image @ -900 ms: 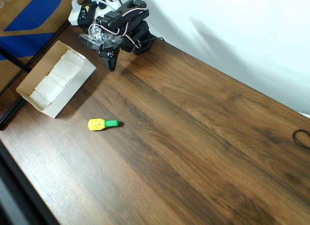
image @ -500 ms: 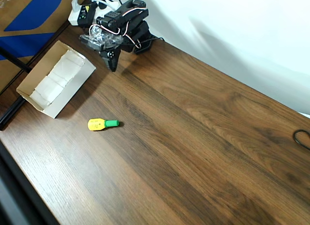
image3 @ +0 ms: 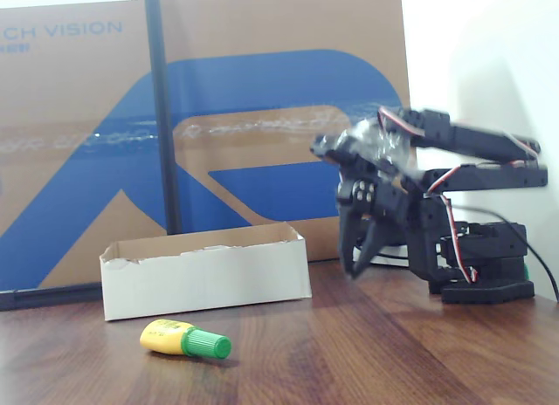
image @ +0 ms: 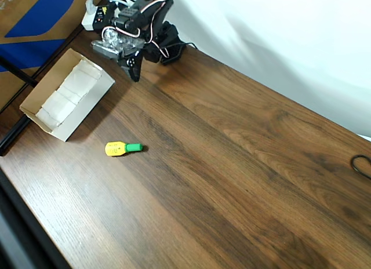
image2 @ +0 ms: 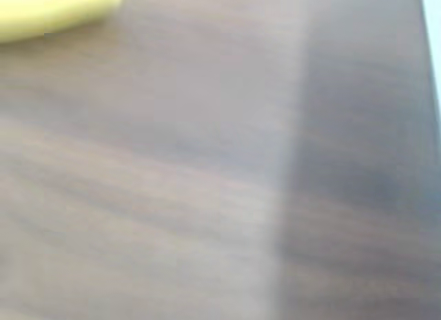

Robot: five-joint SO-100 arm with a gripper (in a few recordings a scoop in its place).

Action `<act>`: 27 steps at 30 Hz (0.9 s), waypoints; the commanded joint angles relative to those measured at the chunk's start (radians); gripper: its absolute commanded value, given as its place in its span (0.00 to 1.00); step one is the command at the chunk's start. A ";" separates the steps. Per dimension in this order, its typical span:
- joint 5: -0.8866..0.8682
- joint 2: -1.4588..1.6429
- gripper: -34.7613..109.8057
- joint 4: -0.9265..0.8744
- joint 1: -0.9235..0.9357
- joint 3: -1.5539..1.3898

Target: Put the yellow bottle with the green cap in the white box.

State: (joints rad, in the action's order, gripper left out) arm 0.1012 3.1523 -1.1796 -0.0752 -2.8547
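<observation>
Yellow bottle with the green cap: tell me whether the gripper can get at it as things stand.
Probably yes. The yellow bottle with the green cap lies on its side on bare table, apart from the white box, with nothing between it and the gripper.

The robot arm (image3: pixel 437 213) is made of black plastic parts with a blocky shape. Its base (image3: pixel 485 265) is a black box that stands on a flat black foot. Thin red and white cables (image3: pixel 450 182) run in loops along the links, and in the overhead view they cross the upper joints. A clear, shiny plastic part (image: pixel 116 44) sits near the wrist. The gripper (image3: pixel 360 248) has two dark, narrow fingers that end in points.
</observation>
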 commanded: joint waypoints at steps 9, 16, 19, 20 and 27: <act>-0.020 -0.054 0.24 -0.012 -0.057 0.156; -0.020 -0.183 0.24 0.002 -0.035 0.230; -0.021 -0.279 0.24 0.014 -0.032 0.284; -0.026 -0.311 0.24 0.021 -0.034 0.301; -0.048 -0.492 0.26 0.058 -0.173 0.362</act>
State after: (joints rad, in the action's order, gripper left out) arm 0.0552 2.6768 -1.1305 -0.1948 -2.5556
